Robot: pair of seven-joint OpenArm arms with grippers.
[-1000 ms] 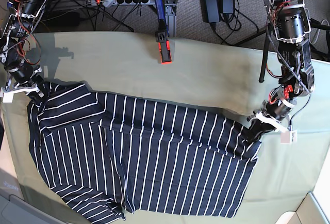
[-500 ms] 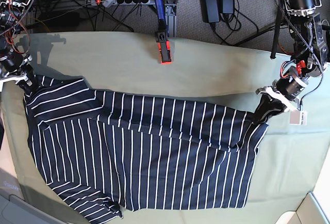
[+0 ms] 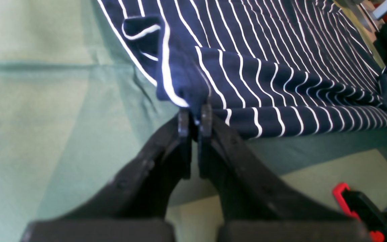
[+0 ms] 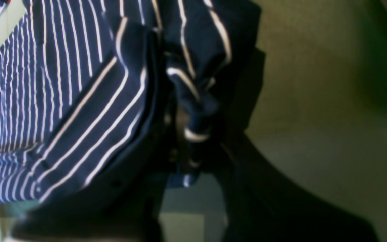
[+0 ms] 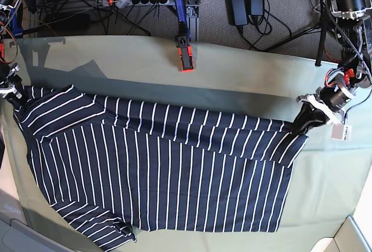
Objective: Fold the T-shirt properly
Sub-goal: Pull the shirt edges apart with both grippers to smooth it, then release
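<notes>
The main risk is a slip: each gripper holds only a small bunched pinch of fabric at the T-shirt's (image 5: 157, 171) far ends, and the cloth between them looks drawn fairly taut, so a further outward pull could drag a corner free and let that side drop in a heap. Uneven pulling could also skew the shirt or drag the pale green cloth (image 5: 232, 78) covering the desk into wrinkles. The left gripper (image 3: 195, 122) has its jaws pressed nearly together on a folded corner of the striped fabric, the rest of the shirt spreading away ahead of it and to its right. The right gripper (image 4: 186, 158) is likewise clamped on a crumpled wad of the shirt, though that view is dark and its fingertips are largely buried in cloth. The T-shirt is dark navy with thin white stripes, soft and limp, its upper edge held up off the desk between the two grippers and its lower part hanging down to the desk, with a folded band along its upper edge, a rumpled sleeve at the corner nearest the camera and ripples near the left gripper.
</notes>
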